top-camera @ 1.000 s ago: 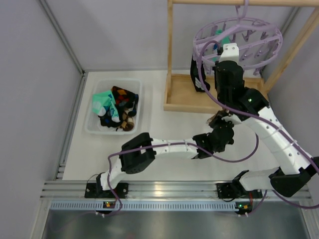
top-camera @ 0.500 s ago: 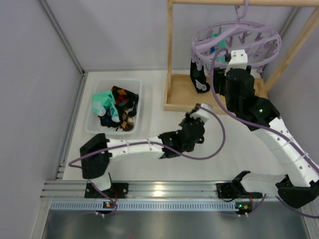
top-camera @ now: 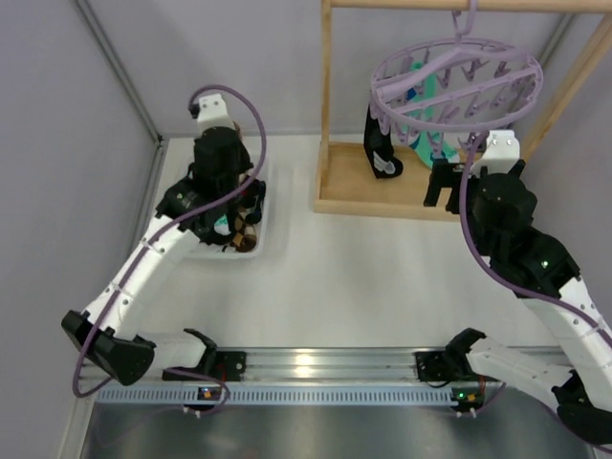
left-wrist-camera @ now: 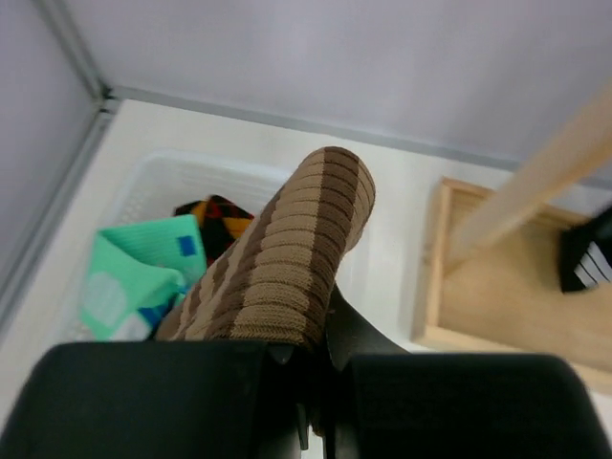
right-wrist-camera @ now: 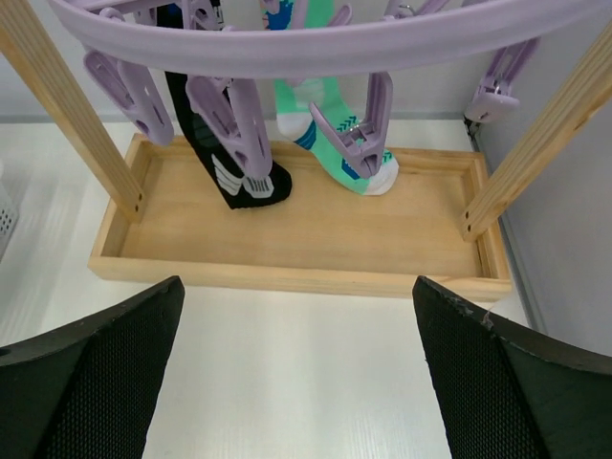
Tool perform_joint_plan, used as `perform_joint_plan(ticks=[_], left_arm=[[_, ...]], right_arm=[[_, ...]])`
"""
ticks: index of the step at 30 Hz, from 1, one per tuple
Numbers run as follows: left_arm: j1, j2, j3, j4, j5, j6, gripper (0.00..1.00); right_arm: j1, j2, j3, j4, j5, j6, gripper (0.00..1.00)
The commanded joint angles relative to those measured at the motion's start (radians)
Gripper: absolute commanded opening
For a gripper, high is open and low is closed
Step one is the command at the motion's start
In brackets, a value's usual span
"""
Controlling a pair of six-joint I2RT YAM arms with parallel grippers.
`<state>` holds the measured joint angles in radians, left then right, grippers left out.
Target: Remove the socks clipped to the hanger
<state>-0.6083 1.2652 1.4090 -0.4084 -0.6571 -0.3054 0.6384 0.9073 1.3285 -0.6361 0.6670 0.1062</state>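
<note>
**Left hand (left-wrist-camera: 308,356) loaded above the bin, two socks to go**

Left hand is clamped tight on a brown ribbed sock (left-wrist-camera: 287,258), which juts out stiffly from the pads above the white bin (left-wrist-camera: 143,182). The toe seems to reach towards the bin's far rim, so if it is let go from here it could drape over the edge or slide onto the bench (right-wrist-camera: 287,382). The ribbed knit might also cling to a pad when the hand opens.

Over by the wooden rack (right-wrist-camera: 287,273), the right hand (right-wrist-camera: 296,287) is spread wide and holds nothing, just below the pale-purple hanger (right-wrist-camera: 316,43). A black sock (right-wrist-camera: 225,163) and a mint-green sock (right-wrist-camera: 349,158) hang clipped there, toes near the rack's base. Empty clips (right-wrist-camera: 124,91) dangle all around them. A wide-open reach could snag one, and a hard tug would likely swing the whole ring on its hook, or pull it off the rail.
</note>
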Motion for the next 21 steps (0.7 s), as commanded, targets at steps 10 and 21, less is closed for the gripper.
perform_joint_plan(ticks=[10, 21], left_arm=[[0.444, 0.307, 0.159, -0.152, 0.114, -0.027, 0.00], [0.487, 0.666, 0.053, -0.099, 0.497, -0.242, 0.00]], right_arm=[[-0.002, -0.113, -0.133, 0.016, 0.003, 0.039, 0.99], [-0.002, -0.157, -0.235, 0.030, -0.014, 0.050, 0.99]])
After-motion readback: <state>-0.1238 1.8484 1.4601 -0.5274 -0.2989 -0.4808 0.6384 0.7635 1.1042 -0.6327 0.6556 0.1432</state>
